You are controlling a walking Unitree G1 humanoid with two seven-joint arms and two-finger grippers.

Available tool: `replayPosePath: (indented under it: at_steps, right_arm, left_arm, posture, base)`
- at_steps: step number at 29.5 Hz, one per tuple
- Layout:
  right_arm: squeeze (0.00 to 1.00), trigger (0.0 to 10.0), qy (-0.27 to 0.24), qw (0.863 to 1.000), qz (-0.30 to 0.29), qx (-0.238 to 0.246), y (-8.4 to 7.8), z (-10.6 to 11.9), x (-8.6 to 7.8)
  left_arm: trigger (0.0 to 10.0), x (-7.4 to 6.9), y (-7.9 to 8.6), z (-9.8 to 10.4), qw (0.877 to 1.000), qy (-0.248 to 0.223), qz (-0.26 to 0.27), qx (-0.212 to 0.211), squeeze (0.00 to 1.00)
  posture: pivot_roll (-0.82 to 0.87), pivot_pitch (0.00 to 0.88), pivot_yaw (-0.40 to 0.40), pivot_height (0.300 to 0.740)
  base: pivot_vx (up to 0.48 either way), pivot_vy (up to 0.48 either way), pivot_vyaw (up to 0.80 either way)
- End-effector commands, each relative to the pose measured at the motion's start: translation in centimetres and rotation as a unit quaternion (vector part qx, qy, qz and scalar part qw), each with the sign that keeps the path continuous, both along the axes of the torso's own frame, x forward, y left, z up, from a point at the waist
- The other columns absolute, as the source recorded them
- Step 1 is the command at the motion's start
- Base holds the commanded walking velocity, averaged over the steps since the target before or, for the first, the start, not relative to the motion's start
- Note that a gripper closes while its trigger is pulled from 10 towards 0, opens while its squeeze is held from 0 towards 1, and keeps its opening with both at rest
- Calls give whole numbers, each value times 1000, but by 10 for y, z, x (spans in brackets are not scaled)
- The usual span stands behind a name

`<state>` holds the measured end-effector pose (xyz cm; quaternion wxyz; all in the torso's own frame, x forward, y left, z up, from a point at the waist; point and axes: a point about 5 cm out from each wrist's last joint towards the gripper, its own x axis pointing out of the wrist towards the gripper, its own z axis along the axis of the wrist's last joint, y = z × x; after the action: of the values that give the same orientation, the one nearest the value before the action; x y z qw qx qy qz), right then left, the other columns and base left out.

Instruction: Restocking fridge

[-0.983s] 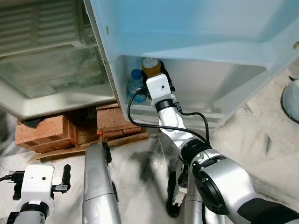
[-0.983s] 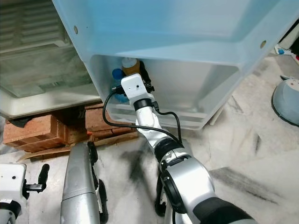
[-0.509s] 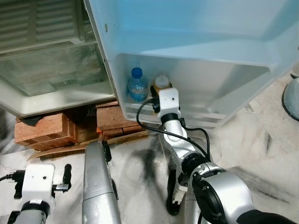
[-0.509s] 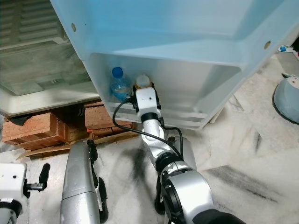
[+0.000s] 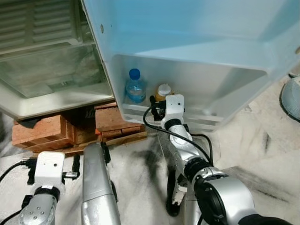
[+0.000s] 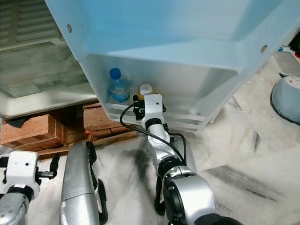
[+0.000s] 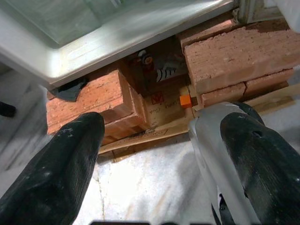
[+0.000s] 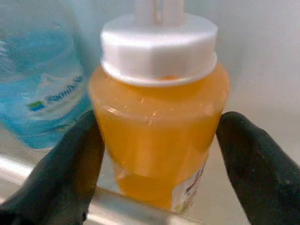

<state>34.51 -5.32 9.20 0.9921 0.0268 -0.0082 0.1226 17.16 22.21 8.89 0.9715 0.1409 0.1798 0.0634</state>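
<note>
The juice bottle stands upright in the fridge door shelf, just beside the water bottle. It sits straight ahead between the right pincer's wide-spread fingers (not visibly gripped). The left pincer, also open, is moving forward.

The door shelf's rail hides the orange bottle's base; the water bottle is blurred.

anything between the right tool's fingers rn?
Yes: the orange juice bottle stands between the right tool's fingers, beside the water bottle on the door shelf, per right wrist view.
</note>
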Motion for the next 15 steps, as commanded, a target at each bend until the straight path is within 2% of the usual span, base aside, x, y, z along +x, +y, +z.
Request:
replayPosePath:
  at_steps: [1, 3, 7, 15]
  right_arm:
    - [1000, 10000, 20, 1000, 16, 14, 1, -7, -4]
    - [1000, 10000, 5, 999, 28, 35, -3, 0, 0]
    - [1000, 10000, -22, 998, 49, 37, -9, 7, 2]
    - [1000, 10000, -94, 987, 129, 9, -23, 15, -7]
  left_arm:
    - [10000, -2, 1, -7, 1000, 12, 4, 5, 0]
    - [10000, 4, 0, -10, 1000, 9, 3, 4, 0]
    - [10000, 12, -2, -11, 1000, 1, 1, 1, 0]
    - [10000, 36, -8, -13, 1000, -18, -2, -8, 0]
  posture:
    - [323, 218, -10, 464]
    - [300, 195, -13, 464]
    - [282, 176, -17, 464]
    - [216, 108, -21, 464]
  base:
    - [0, 0, 0]
    - [0, 0, 0]
    - [0, 0, 0]
    - [0, 0, 0]
